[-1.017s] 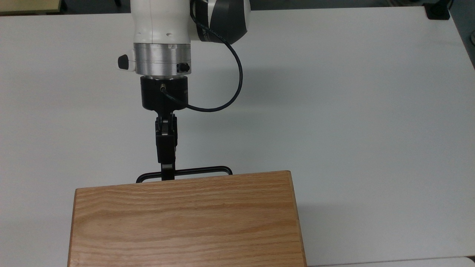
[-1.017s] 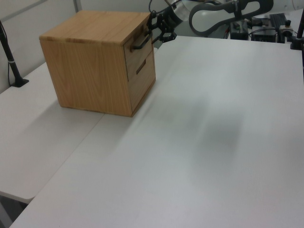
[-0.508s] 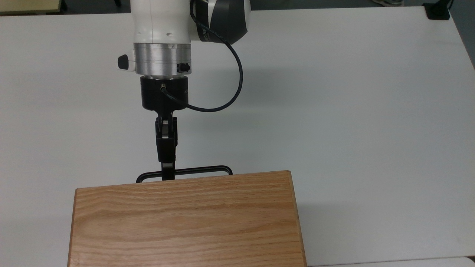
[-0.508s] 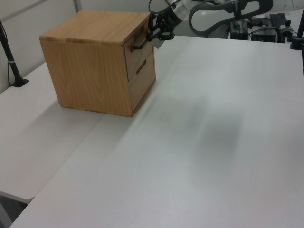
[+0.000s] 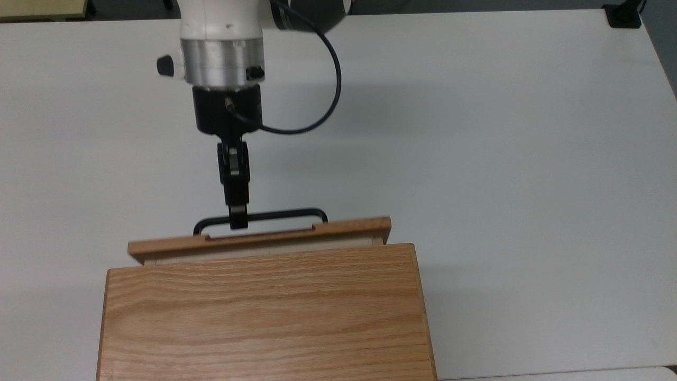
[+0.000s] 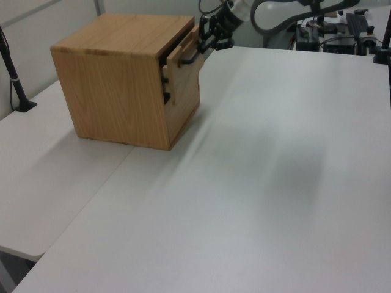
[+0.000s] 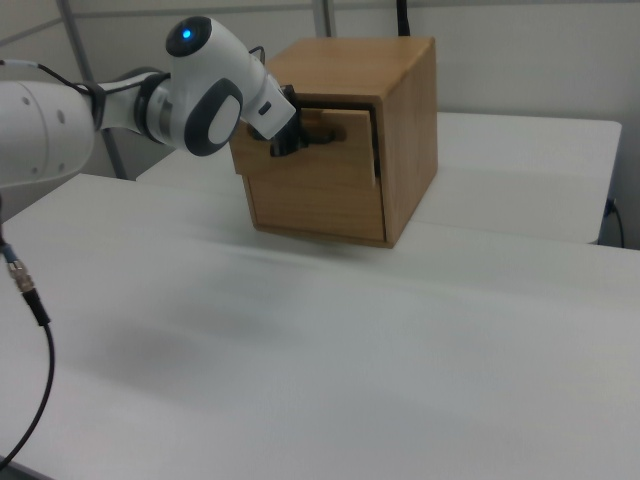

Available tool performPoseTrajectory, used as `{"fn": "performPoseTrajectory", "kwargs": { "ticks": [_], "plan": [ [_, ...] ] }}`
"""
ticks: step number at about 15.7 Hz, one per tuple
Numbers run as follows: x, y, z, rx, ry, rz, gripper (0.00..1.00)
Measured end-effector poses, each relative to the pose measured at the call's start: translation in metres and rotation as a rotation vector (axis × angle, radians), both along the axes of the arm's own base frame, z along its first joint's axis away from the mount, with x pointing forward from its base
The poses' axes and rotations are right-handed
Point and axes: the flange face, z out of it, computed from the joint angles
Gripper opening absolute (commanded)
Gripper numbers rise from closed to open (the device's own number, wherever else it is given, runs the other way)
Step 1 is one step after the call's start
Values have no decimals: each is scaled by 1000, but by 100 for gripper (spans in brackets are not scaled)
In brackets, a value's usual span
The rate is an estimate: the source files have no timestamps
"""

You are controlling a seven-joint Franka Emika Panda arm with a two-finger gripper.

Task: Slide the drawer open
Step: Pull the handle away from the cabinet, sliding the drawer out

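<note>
The drawer (image 5: 259, 239) is the upper one of an oak cabinet (image 5: 264, 312) and stands slid out a short way, a strip of its pale interior showing behind the front panel. My gripper (image 5: 238, 221) is shut on the thin black bar handle (image 5: 280, 214), left of the bar's middle in the top view. In the left view the drawer front (image 6: 183, 73) juts out from the cabinet (image 6: 116, 79) with the gripper (image 6: 208, 46) at its handle. In the right view the gripper (image 7: 285, 148) reaches the drawer front (image 7: 325, 160) from the right view's left.
The cabinet stands on a wide white table (image 5: 502, 159). A lower drawer (image 7: 315, 210) stays flush with the cabinet face. A black cable (image 5: 322, 106) loops off the wrist. A black post (image 6: 12, 67) stands at the left view's left; equipment (image 6: 330, 30) sits at the far end.
The gripper has drawn back from the cabinet with the handle in its grip, and the drawer front, flush before, now stands out from the cabinet with a gap behind it.
</note>
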Motion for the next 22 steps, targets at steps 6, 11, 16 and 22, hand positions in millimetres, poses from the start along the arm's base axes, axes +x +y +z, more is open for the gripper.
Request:
{"fn": "performPoseTrajectory", "kwargs": {
  "ticks": [6, 11, 16, 22],
  "plan": [
    [-47, -27, 14, 18, 145, 130, 6],
    [-87, -49, 23, 36, 268, 239, 8],
    [-115, -66, 28, 50, 377, 323, 12],
    [-136, -80, 31, 34, 443, 456, 100]
  ]
}}
